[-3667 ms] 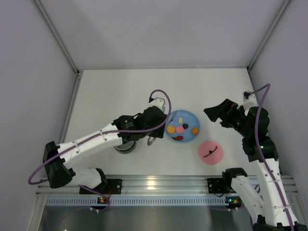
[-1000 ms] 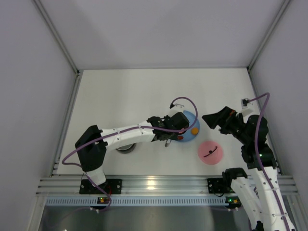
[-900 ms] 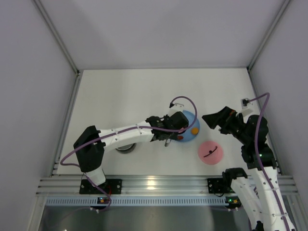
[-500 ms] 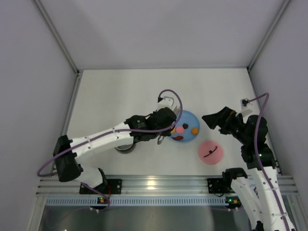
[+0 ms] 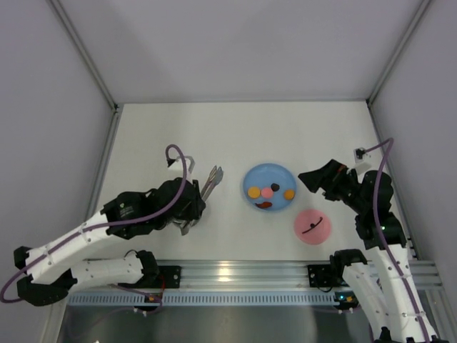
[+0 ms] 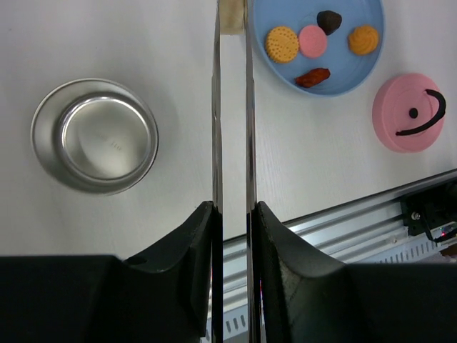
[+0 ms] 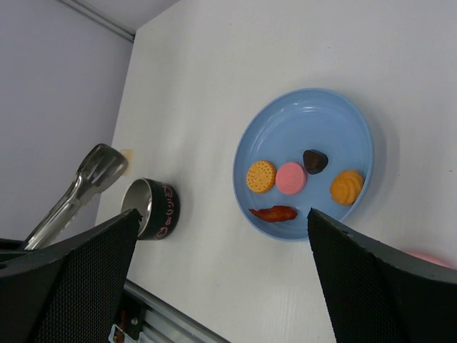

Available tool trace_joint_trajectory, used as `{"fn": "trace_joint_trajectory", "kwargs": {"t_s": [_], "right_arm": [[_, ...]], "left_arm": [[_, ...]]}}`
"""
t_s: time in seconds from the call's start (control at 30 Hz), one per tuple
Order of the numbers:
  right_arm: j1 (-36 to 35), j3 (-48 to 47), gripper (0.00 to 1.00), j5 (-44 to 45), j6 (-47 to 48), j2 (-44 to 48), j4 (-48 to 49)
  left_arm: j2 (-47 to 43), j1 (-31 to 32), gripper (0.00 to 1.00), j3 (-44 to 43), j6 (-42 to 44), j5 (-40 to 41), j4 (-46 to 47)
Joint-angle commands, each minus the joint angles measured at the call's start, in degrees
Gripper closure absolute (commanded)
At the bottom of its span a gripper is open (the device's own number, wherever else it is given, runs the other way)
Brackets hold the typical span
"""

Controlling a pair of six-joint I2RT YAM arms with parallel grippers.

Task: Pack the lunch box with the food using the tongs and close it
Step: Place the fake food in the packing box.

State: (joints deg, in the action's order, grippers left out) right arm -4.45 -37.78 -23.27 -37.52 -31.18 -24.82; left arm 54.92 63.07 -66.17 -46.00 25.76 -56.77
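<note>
Near edge: left gripper (image 6: 233, 223) is clamped on the handle end of the long slender silver metal tongs (image 6: 232, 128), squeezing the 2 arms almost parallel. That squeeze is what keeps the small cream cube (image 6: 230, 19) pinched between the far tips.

Just left of the tongs sits the small round shiny steel pot (image 6: 95, 146), upright, open, nothing inside. It is hidden under the left arm from above. In the right wrist view the cube is beside the pot, not over its mouth, so I judge the carry is part done: the tips need to swing back over the opening before letting go.

The round pink lid (image 5: 312, 226) with black strap handle lies flat on the white table (image 5: 171, 136), on the right, well apart from the pot. It is parked out of the way while packing goes on; closing is not yet done.

Beyond the lid is the flat blue plate (image 5: 270, 174) with 5 pieces on it: 2 orange discs (image 5: 253, 191), a pink disc (image 5: 266, 191), a dark round bit (image 5: 275, 186) and a red-brown strip (image 5: 263, 205).

The right gripper (image 5: 314, 177) hangs beside the plate, fingers wide apart, holding nothing, probably waiting for the lid.
</note>
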Motion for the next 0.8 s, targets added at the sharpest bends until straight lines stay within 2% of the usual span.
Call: {"fn": "trace_joint_trajectory", "kwargs": {"t_s": [0.0,0.13,0.37,0.77], "right_arm": [[0.8,0.5,0.01,-0.2,0.5,-0.3,3.9],[0.8,1.0,0.00,0.0,0.6,-0.5,4.5],[0.8,2.5,0.01,-0.4,-0.1,-1.4,6.6],[0.8,4.2,0.01,-0.6,0.0,-1.9,7.7]], "left_arm": [[-4.3,0.2,0.71,1.0,-4.6,0.1,-9.2],[-8.9,0.2,0.71,2.1,-8.0,1.0,-17.7],[-12.8,0.2,0.71,4.0,-12.9,1.9,-24.1],[-14.8,0.2,0.69,9.5,-15.9,2.5,-25.1]]}}
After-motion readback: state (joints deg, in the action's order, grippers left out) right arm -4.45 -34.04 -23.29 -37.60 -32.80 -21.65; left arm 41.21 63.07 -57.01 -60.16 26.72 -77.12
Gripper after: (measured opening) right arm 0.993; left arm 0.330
